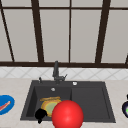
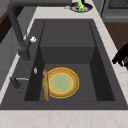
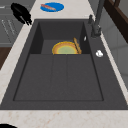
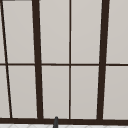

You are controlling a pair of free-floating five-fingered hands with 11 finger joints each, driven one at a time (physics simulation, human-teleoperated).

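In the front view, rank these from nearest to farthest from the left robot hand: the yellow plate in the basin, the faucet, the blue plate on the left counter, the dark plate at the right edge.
From the left robot hand, at the basin's front-left corner:
1. Yellow plate, just right of it in the basin.
2. Blue plate, left on the counter.
3. Faucet, behind the basin.
4. Dark plate, far right edge.

My left hand point(image 1: 40, 114) looks matt black, like smooth plastic. The sink point(image 1: 90, 100) is dark, matt, stone-like. The counter point(image 2: 62, 118) is pale marbled stone. The yellow plate point(image 2: 61, 82) seems glazed. The red ball point(image 1: 67, 115) looks smooth. The faucet point(image 2: 17, 30) is dull dark metal.
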